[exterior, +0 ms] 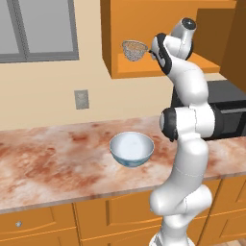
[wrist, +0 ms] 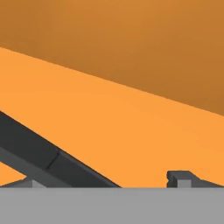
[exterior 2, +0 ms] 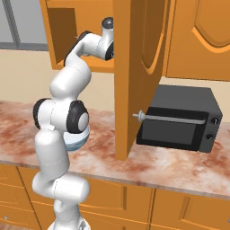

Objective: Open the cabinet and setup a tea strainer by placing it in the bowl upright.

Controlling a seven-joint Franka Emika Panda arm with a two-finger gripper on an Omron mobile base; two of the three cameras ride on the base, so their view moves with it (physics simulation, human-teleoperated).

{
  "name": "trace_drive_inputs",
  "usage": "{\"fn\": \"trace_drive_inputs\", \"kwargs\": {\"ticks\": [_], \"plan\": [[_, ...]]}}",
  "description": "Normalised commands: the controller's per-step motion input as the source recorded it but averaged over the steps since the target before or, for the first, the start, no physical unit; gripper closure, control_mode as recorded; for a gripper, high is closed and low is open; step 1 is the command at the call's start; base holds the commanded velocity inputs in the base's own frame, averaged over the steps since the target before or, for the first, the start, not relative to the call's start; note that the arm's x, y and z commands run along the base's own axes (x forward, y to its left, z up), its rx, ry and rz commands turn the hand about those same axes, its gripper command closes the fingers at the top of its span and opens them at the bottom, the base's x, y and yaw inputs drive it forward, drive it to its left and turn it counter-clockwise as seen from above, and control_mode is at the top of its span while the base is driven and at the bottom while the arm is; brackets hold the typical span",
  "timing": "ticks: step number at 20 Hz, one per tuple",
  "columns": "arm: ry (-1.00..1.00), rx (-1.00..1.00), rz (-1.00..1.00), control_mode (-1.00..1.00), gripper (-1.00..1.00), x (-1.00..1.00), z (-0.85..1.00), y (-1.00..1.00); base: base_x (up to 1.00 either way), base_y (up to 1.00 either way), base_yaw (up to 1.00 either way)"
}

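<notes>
On the marble counter (exterior: 53, 163), nearest the base, sits the bowl (exterior: 131, 149), pale white-blue, upright, well apart from the wall. Partly hidden behind the arm's elbow in the right base view. To the right on the same counter, a black microwave (exterior 2: 179, 119), pushed back toward the wall. Above, the cabinet (exterior: 144, 29) with its door (exterior 2: 139, 76) swung wide open, edge-on in the right base view, small silver knob (exterior 2: 138, 116) sticking out near the lower edge. On the cabinet's shelf, the tea strainer (exterior: 135, 49), silver mesh basket resting back from the front edge, thin black handle running right toward the arm's wrist. Reaching up into the cabinet, the gripper (wrist: 105, 181), jaws spread fully wide, gripping nothing; fingertips (wrist: 179, 178) low over the orange shelf floor. Across the lower left of the hand view, a dark straight bar lying close between the fingers, apparently the strainer's handle, contact not clear. Farther left on the wall, a grey outlet (exterior: 81, 99) and a window (exterior: 38, 29).
</notes>
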Motion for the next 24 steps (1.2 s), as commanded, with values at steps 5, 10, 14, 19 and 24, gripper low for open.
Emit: {"fn": "trace_drive_inputs", "kwargs": {"ticks": [5,10,14,19,24], "plan": [[0.0,0.0,0.09,-1.0,1.0,0.0,-0.01,0.0,0.0,0.0,0.0],[0.0,0.0,0.08,-1.0,1.0,0.02,-0.01,0.0,0.0,0.0,0.0],[0.0,0.0,0.06,-1.0,1.0,0.0,0.0,0.0,0.0,0.0,0.0],[0.0,0.0,0.02,-1.0,1.0,0.0,0.0,0.04,0.0,0.0,0.0],[-0.12,0.0,0.0,-1.0,1.0,0.0,0.0,0.03,0.0,0.0,0.0]]}}
